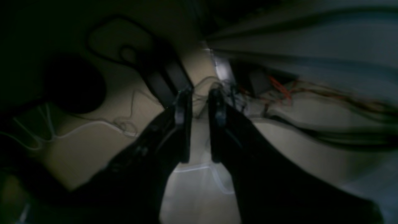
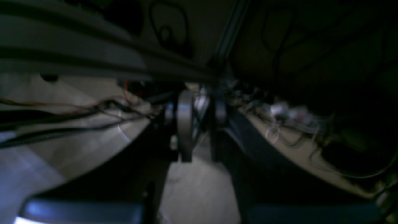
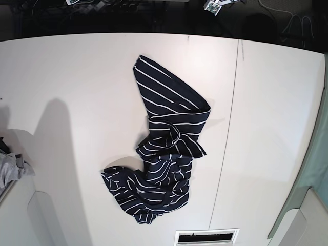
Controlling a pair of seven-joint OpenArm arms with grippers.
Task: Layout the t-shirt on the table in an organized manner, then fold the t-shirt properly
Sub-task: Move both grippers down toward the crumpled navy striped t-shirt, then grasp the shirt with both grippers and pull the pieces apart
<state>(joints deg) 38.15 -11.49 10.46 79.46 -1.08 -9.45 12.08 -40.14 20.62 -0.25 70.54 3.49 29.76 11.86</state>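
White and smooth, the wide flat counter (image 3: 77, 77) fills nearly the whole base view, with a thin dark seam line (image 3: 228, 128) running from about 12 o'clock down toward 6 o'clock right of its middle. On it, near the centre and reaching toward 6 o'clock, lies the dark navy soft fabric t-shirt with thin white stripes (image 3: 164, 164), crumpled and twisted rather than spread: one flatter panel points up toward 11 o'clock, a knotted fold sits at its middle, and a bunched lower mass spreads toward 7 o'clock. The shirt lies wholly left of the seam, just beside it at the panel's right corner. At 9 o'clock, on the counter's left edge, a small grey cloth (image 3: 11, 170) shows partly, well apart from the shirt. At 6 o'clock, just below the shirt's hem, sits a small white rectangular slotted vent (image 3: 207, 237). Both gripper tips appear at the top edge of the base view. The left wrist view is dark and blurred; the black left gripper (image 1: 200, 105) stands with its two fingers parallel and a narrow gap between them, nothing between them, over a pale floor strewn with thin tangled cables (image 1: 124, 126). The right wrist view is equally dim; the dark right gripper (image 2: 199, 112) likewise shows a slim gap between its fingers, holding nothing, with dark and red wires (image 2: 93, 109) at 9 o'clock.
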